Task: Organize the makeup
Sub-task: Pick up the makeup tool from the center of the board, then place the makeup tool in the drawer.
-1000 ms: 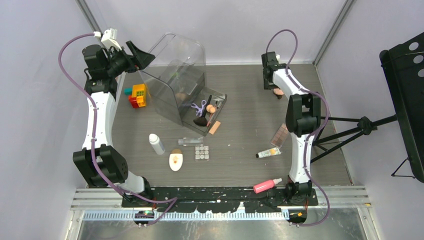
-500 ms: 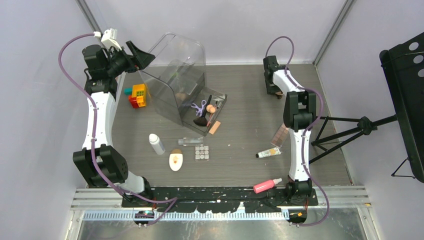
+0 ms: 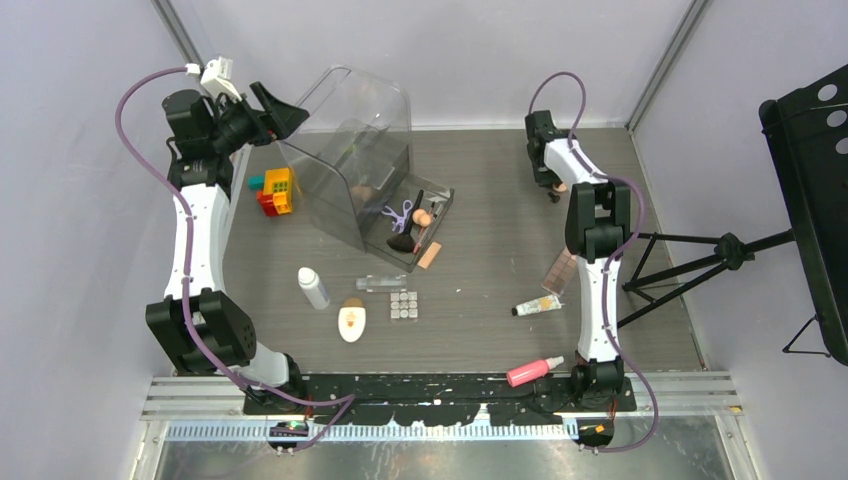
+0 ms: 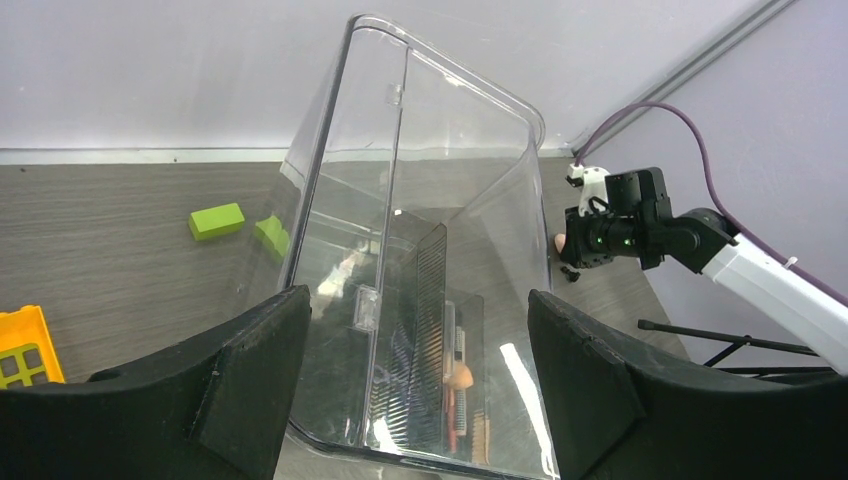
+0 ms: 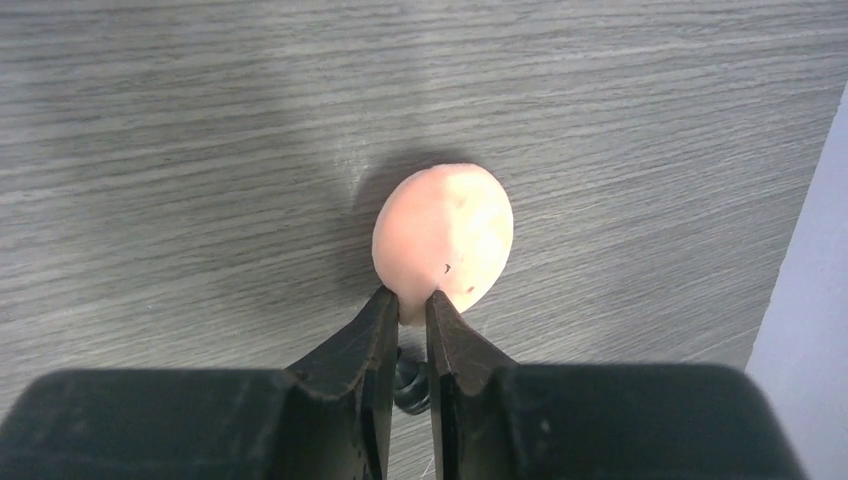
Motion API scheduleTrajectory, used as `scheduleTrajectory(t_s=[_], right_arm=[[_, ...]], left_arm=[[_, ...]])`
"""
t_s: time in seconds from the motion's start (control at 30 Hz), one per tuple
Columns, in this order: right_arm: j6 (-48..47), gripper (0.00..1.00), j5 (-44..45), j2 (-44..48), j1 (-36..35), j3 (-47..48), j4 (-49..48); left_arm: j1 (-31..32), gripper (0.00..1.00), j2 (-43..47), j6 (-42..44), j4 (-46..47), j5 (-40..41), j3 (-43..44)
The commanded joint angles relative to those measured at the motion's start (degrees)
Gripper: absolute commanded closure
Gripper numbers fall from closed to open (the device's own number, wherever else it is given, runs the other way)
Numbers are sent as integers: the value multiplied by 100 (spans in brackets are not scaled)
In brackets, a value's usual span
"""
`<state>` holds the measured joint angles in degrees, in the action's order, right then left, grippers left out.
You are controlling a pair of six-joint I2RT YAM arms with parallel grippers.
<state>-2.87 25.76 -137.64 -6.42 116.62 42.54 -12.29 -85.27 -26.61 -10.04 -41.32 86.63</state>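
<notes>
**Peach sponge pinched at the far right of the bench**

Peach and egg-shaped, the sponge [image 5: 443, 235] lies on the grey wood-grain bench [image 3: 490, 190] at the far right, close to the wall. Your right fingers [image 5: 385, 325] are pressed nearly together on its narrow near end, pinching it; the rounded end points away from the wrist.

Your left fingers [image 4: 262, 365] are spread wide at the far left, aimed at the tall clear case [image 4: 440, 150]. You cannot tell from these views whether they touch its wall.

A drawer [image 3: 440, 215] juts from the case's right side and holds a black brush [image 3: 400, 243] and a second sponge [image 3: 422, 217].

Loose on the bench nearer you are a white bottle [image 3: 314, 288], a clear bottle [image 3: 381, 283], a square-pan palette [image 3: 404, 305] and a white oval compact [image 3: 352, 321]. To the right lie a cream tube [image 3: 537, 305] and, at the near edge, a pink bottle [image 3: 534, 371]. Toy bricks [image 3: 273, 190] sit left of the case.
</notes>
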Motion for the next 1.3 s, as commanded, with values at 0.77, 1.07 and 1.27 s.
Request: scheduleTrajectory(t_s=[0.77,1.07,1.27], right_arm=[[1632,80,-2732,1575,-2464,101,-974],[1801,77,-2629,806,-2984,498,-1180],[1840,45,-2667,906,-3045,170,-1500]], left_arm=[[-94,18,-81,-28,-155,-102,-102],[-89,18,-88,-59,-139,-122,-102],[-91,18,-68,-72,-123,-127,-111]])
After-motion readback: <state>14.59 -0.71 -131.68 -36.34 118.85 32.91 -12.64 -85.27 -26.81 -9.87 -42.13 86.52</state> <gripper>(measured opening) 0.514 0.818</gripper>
